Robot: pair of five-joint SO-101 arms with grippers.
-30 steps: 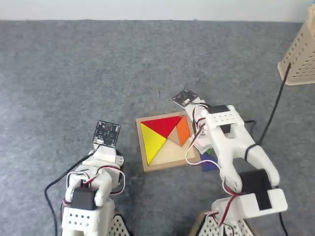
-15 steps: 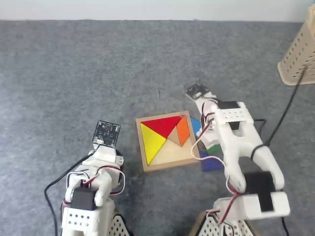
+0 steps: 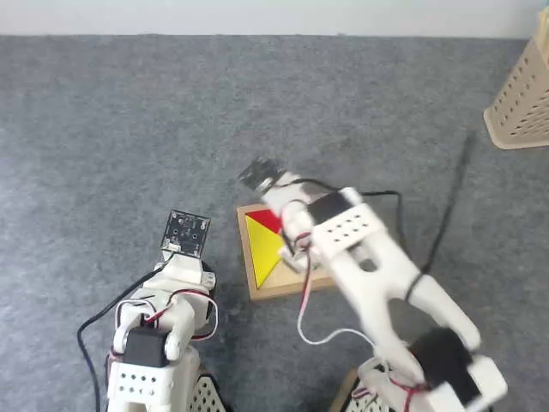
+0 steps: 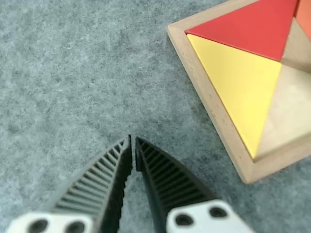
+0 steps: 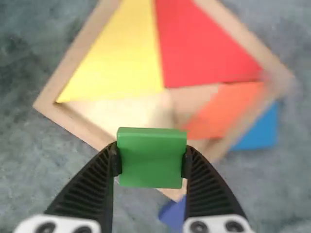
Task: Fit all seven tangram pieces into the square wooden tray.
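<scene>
Grey tabletop (image 3: 129, 112), tray (image 3: 246, 257) centre frame, red triangle (image 4: 252, 24) and yellow triangle (image 4: 238, 82) seated. Right tool (image 5: 150, 153) pinches the green piece (image 5: 151, 170) over the tray's bare wood, likely lining up a drop; left tool (image 4: 132, 141) sits pinched shut, empty, just beside the tray.

Table (image 3: 129, 112) covered in grey felt-like fabric. Beige perforated container (image 3: 523, 94) stands at the table's far right corner, partly cropped.

Robotics test bench, probably a lab. A grey felt mat (image 3: 129, 103) surrounds the wooden tray (image 3: 276, 291). A white wall (image 3: 257, 15) lies far behind it, a perforated beige box (image 3: 523, 94) far to its right, and bare-wired robot arms (image 3: 159, 343) just before it.
</scene>
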